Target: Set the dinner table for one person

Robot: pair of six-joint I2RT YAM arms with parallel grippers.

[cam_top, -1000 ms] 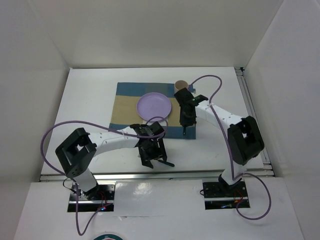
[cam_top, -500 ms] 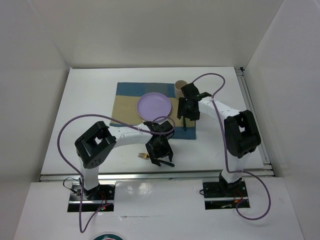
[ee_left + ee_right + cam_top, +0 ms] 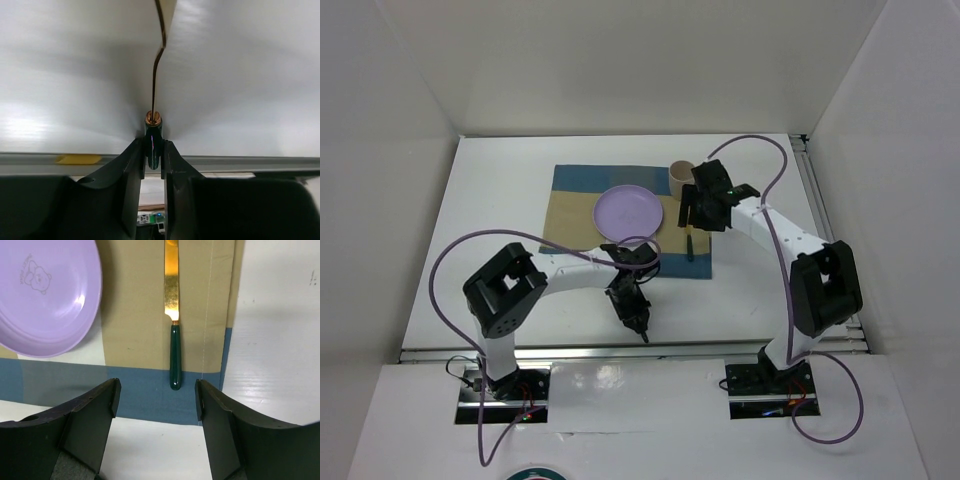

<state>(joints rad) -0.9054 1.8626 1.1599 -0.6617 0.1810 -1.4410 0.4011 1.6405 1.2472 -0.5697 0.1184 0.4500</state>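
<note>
The white dinner table (image 3: 500,230) lies under both arms. At its near edge, the left gripper (image 3: 152,147) is closed tight on the green handle of a gold utensil (image 3: 152,118). This grip is shown in the wrist view and from above, and the utensil's head cannot be told. Farther on, a checked placemat (image 3: 570,215) bears a purple plate (image 3: 630,212) and a knife (image 3: 172,330). The right gripper (image 3: 156,390) is held wide open and empty over the knife. Beyond it stands a cup (image 3: 681,178), seen only from above.
</note>
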